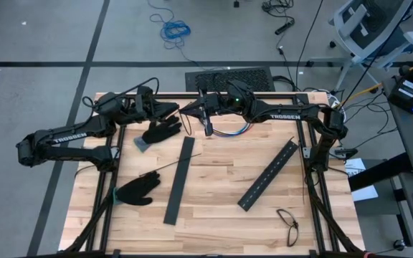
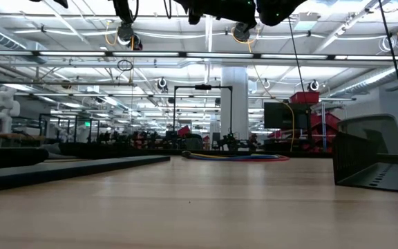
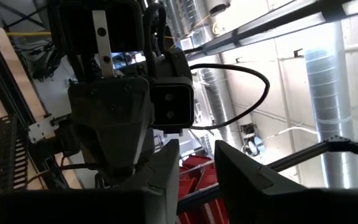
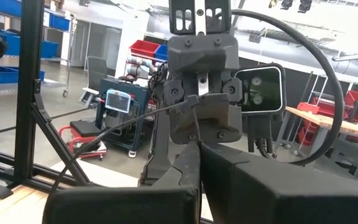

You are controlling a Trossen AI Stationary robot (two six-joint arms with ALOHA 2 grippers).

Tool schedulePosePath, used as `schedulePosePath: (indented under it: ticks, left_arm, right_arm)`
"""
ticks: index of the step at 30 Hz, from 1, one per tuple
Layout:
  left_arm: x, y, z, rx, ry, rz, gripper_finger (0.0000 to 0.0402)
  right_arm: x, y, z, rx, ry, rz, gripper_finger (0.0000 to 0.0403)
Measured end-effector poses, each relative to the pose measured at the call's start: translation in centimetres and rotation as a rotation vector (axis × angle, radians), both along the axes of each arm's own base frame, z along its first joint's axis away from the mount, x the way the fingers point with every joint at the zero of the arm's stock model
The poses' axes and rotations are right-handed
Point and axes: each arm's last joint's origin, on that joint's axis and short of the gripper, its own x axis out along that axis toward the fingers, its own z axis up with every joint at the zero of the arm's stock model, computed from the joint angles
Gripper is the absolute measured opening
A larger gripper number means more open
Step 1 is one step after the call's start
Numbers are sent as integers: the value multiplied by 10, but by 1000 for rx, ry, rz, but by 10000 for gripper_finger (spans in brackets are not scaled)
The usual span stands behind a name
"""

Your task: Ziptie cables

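TROSSEN reads white on the left arm (image 1: 67,137). Right gripper (image 4: 197,146) pinches shut on a thin ziptie (image 4: 129,121); left gripper (image 3: 197,168) slightly parted, empty.

Both arms raised, left end effector (image 1: 178,110) slightly parted; right end effector (image 1: 208,129) closed

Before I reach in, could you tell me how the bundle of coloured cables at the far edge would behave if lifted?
Probably floppy: the cables lie in a loose sagging curve rather than straight. Likely light, since each strand looks thin. They may splay apart, as the strands lie loosely side by side.
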Motion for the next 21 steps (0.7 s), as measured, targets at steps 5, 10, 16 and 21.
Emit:
schedulePosePath:
  ticks: [5, 10, 16, 21]
  left_arm:
    - [0, 0, 0, 20, 4, 5, 37]
    - [0, 0, 0, 28, 1, 6, 4]
    - [0, 0, 0, 29, -1, 5, 8]
    - [0, 0, 1, 30, -5, 8, 8]
  right_arm:
    - [0, 0, 1, 1, -9, -15, 0]
    - [0, -1, 1, 1, -12, -20, 0]
    - [0, -1, 1, 1, -12, -25, 0]
    - [0, -1, 1, 1, -14, -24, 0]
